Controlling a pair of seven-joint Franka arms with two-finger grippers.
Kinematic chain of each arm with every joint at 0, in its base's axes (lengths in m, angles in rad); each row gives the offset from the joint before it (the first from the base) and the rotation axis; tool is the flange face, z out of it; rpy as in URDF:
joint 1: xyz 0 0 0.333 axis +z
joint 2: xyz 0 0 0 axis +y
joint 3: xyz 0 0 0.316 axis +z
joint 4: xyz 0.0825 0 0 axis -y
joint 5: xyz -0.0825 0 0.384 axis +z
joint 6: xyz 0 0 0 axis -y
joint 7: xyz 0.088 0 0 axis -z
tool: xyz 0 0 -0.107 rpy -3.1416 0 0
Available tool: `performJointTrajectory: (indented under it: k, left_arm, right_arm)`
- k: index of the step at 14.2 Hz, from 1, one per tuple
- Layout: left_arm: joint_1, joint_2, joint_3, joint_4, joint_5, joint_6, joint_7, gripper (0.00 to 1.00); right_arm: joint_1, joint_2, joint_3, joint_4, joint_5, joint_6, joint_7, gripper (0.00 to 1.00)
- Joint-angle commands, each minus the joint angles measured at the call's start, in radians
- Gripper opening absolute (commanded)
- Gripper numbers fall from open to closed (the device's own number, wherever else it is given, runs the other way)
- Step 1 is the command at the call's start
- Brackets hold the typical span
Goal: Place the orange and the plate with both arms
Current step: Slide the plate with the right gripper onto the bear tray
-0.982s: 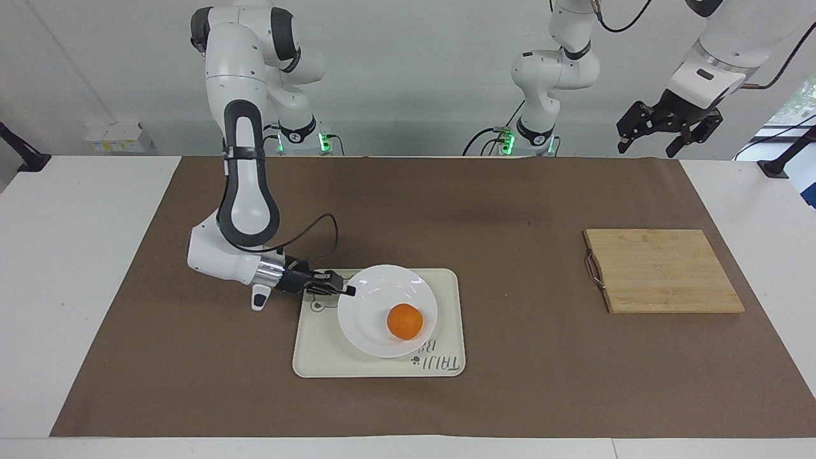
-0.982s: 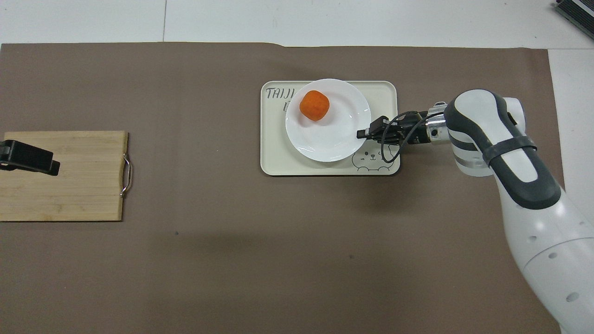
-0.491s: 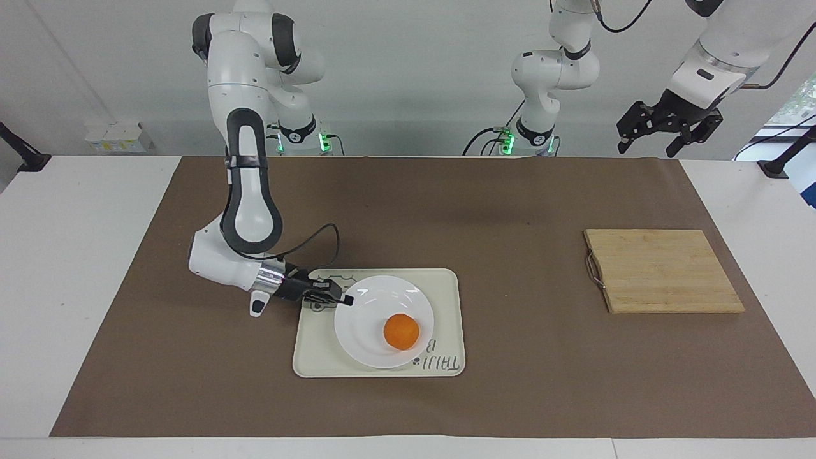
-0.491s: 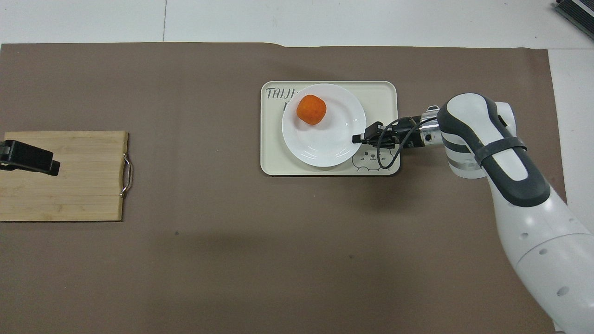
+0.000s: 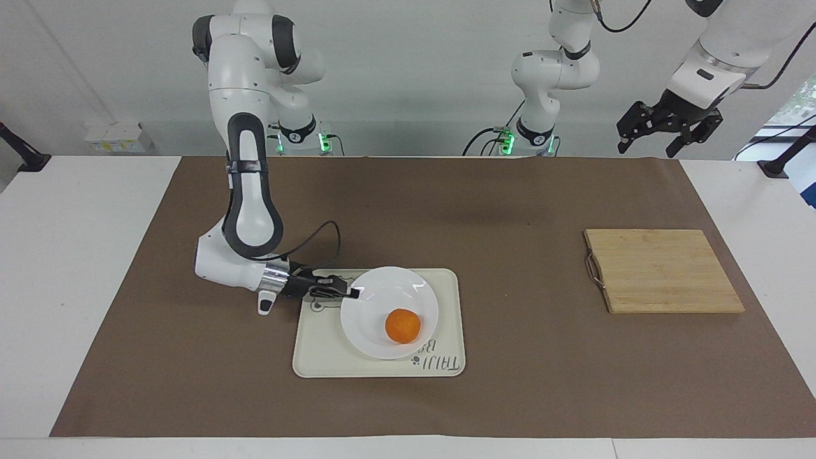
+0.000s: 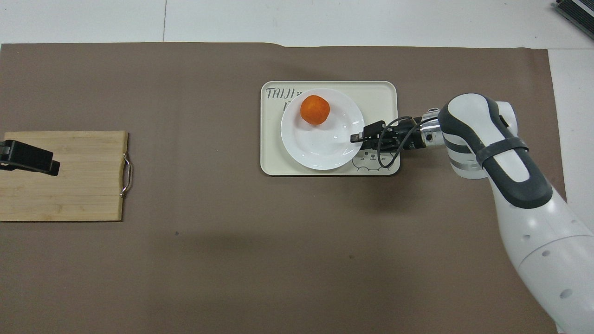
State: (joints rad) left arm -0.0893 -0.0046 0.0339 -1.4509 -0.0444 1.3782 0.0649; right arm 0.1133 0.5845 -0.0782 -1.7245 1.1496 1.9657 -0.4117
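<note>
On the glossy white plate (image 5: 389, 305) sits a round orange (image 5: 403, 326); right end effector (image 5: 352, 293) grip unclear.

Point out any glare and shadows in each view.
Facing view: a bright glint on the plate rim beside the right hand, and a faint soft shadow on the mat. Overhead view: the plate shows little glare; a dim broad shadow on the mat.

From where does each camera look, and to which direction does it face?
Facing view: high across the table, looking at both arms; right gripper at the plate, left gripper raised.
Overhead view: above the robots' end, looking steeply down; right arm and left gripper show.
Both share the orange, tray and cutting board.
</note>
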Motion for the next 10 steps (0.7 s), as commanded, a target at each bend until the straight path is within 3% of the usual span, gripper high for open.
performJointTrajectory:
  k: [1,6,10]
  left_arm:
    - [0.014,-0.026,-0.009,-0.031,0.001,0.008,0.007,1.0]
    - [0.013,-0.026,-0.009,-0.031,0.001,0.007,0.007,1.0]
    - [0.013,-0.026,-0.009,-0.031,0.001,0.007,0.007,1.0]
  right_arm:
    - [-0.003,-0.069,-0.009,0.002,-0.103,0.033,0.037,1.0]
    - [-0.014,-0.256,-0.012,0.002,-0.541,0.039,0.25,1.0]
    - [-0.049,-0.373,-0.02,0.003,-0.733,-0.079,0.38,1.0]
